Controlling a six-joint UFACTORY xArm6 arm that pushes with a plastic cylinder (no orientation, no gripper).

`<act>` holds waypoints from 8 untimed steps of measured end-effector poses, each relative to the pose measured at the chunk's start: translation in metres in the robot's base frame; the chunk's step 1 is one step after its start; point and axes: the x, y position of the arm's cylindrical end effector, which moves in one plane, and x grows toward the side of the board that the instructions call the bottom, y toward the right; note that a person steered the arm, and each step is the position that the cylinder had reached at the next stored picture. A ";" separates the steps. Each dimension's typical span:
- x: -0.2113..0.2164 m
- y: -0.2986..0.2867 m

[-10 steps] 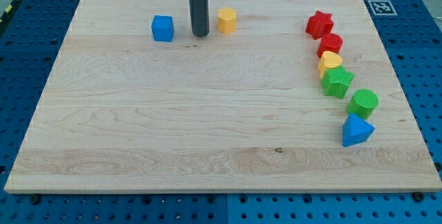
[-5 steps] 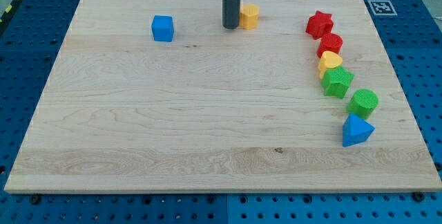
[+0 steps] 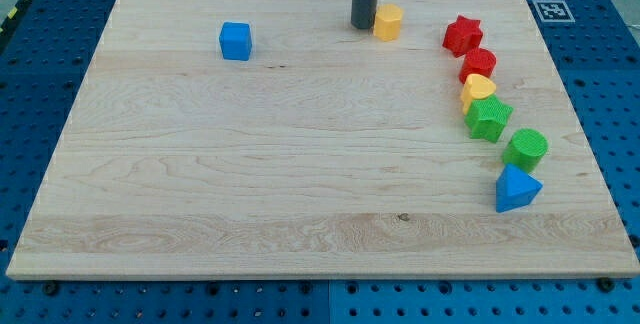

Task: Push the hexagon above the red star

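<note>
The yellow hexagon (image 3: 388,22) lies near the view's top, left of the red star (image 3: 462,35). My tip (image 3: 363,27) touches the hexagon's left side. The rod rises straight out of the view's top edge. The hexagon sits about level with the star, slightly higher, with a gap between them.
A blue cube (image 3: 236,40) lies at the upper left. Below the star runs a curved row: a red block (image 3: 479,63), a yellow heart (image 3: 478,88), a green star-like block (image 3: 488,118), a green cylinder (image 3: 526,149) and a blue triangle (image 3: 515,188). The wooden board (image 3: 250,194) ends just above the hexagon.
My tip has moved to the right along the top of the board, pushing the yellow hexagon rightward toward the red star. The other blocks have not moved.
</note>
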 end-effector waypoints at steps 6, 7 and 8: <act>0.038 0.040; 0.026 0.040; 0.020 0.040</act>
